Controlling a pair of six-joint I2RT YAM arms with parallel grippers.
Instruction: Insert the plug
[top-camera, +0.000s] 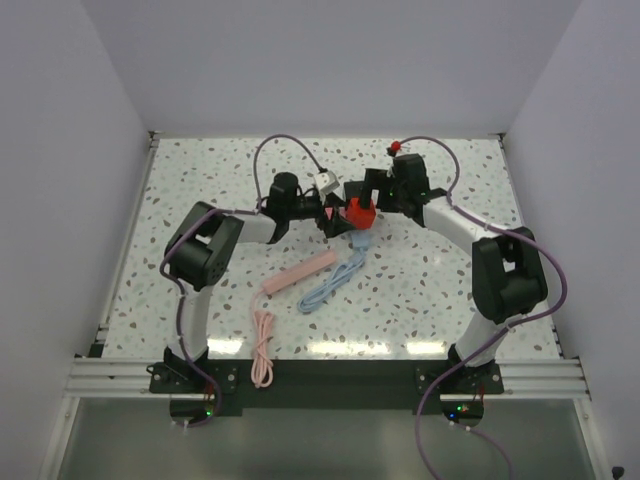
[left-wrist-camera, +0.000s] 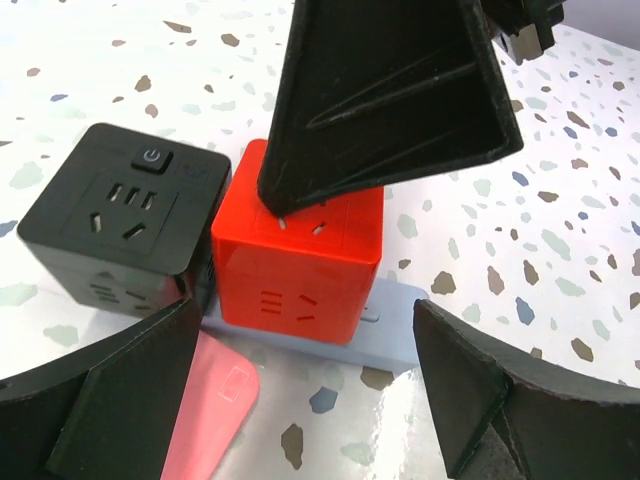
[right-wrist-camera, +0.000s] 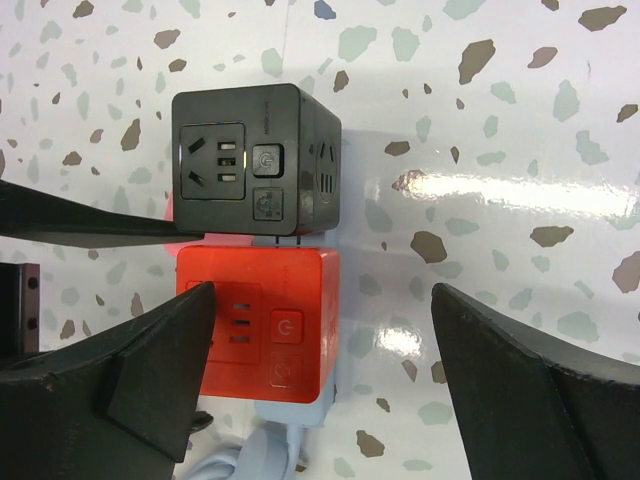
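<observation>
A red socket cube (right-wrist-camera: 290, 330) sits on the end of a light blue power strip (right-wrist-camera: 300, 420). A black socket cube (right-wrist-camera: 250, 165) lies right next to it, with thin metal prongs showing in the narrow gap between the two. In the left wrist view the red cube (left-wrist-camera: 300, 260) is in the middle and the black cube (left-wrist-camera: 120, 215) is to its left. My right gripper (right-wrist-camera: 320, 370) is open above the red cube, with one finger (right-wrist-camera: 150, 370) over the cube's left part. My left gripper (left-wrist-camera: 300, 400) is open and empty just short of the red cube. In the top view both meet around the red cube (top-camera: 360, 213).
A pink power strip (top-camera: 300, 272) with its coiled cable lies in front of the cubes, its end next to my left finger (left-wrist-camera: 205, 420). The light blue cable (top-camera: 335, 285) is coiled beside it. A white cube (top-camera: 325, 183) sits on my left gripper. Walls enclose the table.
</observation>
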